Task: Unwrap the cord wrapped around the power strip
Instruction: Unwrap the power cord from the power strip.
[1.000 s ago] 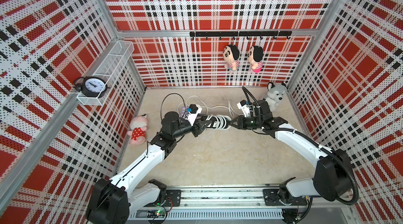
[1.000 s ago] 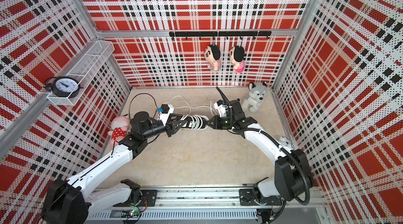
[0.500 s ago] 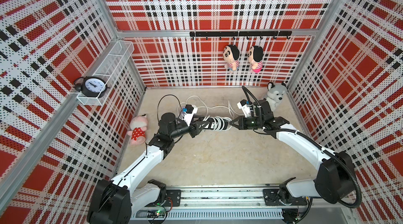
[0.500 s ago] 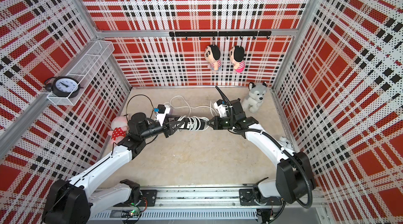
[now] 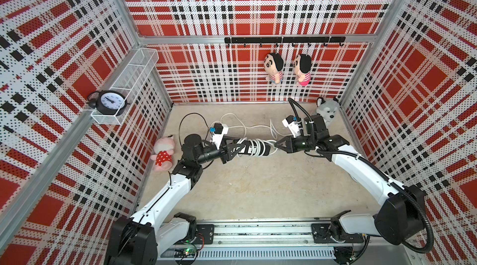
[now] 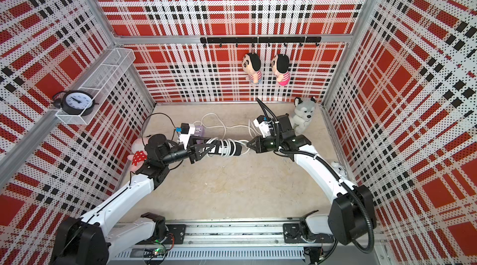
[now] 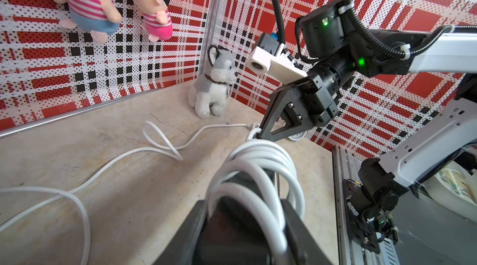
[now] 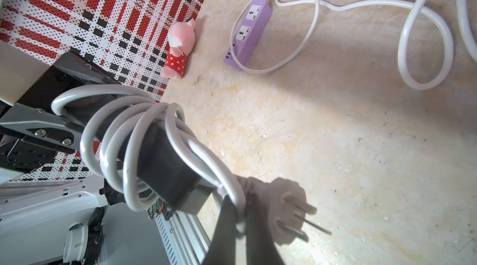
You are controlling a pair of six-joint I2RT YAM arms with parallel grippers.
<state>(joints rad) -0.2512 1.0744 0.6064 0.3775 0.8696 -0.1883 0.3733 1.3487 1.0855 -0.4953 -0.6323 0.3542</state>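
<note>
A black power strip (image 5: 248, 149) (image 6: 219, 149) (image 8: 165, 157) is held off the table, level between the two arms. A thick white cord (image 5: 259, 145) (image 7: 260, 163) (image 8: 124, 132) coils around it several times. My left gripper (image 5: 236, 147) (image 6: 206, 148) (image 7: 242, 207) is shut on the strip's left end, its jaws on either side of the body. My right gripper (image 5: 276, 145) (image 6: 248, 144) (image 8: 241, 214) is shut on the cord at the strip's right end. The grey plug (image 8: 284, 199) sticks out right beside its fingers.
A purple power strip (image 8: 247, 31) (image 6: 200, 130) with a thin white cord (image 5: 247, 128) lies loose on the table behind the arms. A pink plush (image 5: 162, 152) lies at the left wall and a husky plush (image 5: 326, 108) in the back right corner. Two dolls (image 5: 273, 68) hang on the back wall.
The left arm has drawn the power strip slightly left. The right gripper has finished closing on the cord near the plug.
</note>
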